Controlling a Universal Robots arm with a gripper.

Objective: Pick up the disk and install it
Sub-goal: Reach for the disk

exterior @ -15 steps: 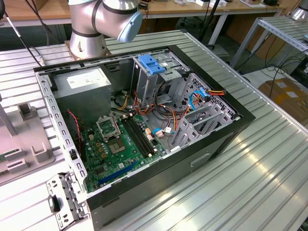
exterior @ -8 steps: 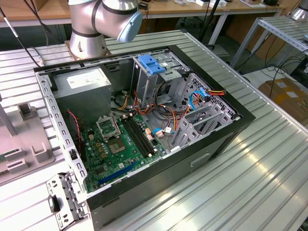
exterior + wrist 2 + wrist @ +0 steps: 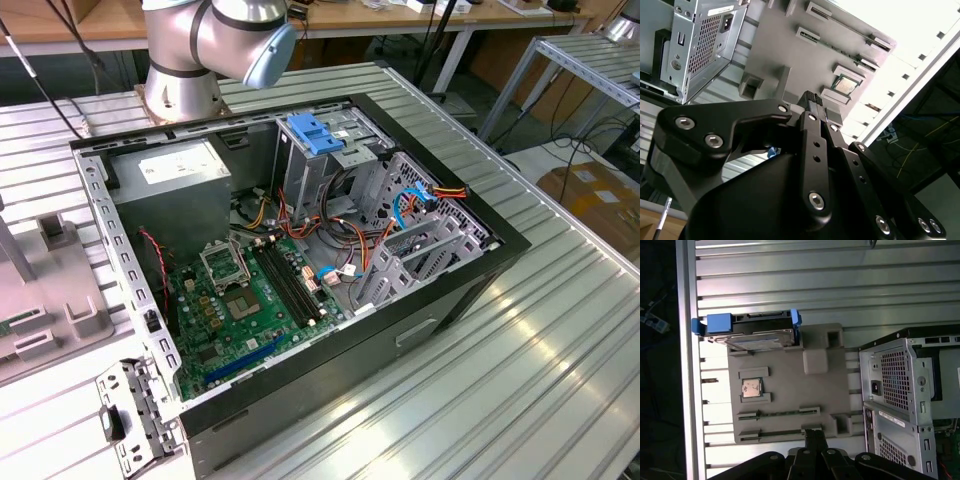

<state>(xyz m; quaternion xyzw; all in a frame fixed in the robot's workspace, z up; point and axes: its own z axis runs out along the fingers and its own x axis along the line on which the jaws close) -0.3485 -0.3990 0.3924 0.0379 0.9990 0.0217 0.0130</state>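
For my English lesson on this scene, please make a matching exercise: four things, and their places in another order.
Things
1 disk
2 square chip
3 light-blue latch
4 green motherboard

Places
A atop the drive cage
B on the open case floor
C at one end of the grey tray
D in a pocket mid-tray

Pairs: 1-C, 2-D, 3-A, 4-B

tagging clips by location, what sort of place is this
Probably a robotics lab or workshop: an open computer case lies on a ribbed metal table, a robot arm is mounted beside it, and a grey fixture tray holds the disk.
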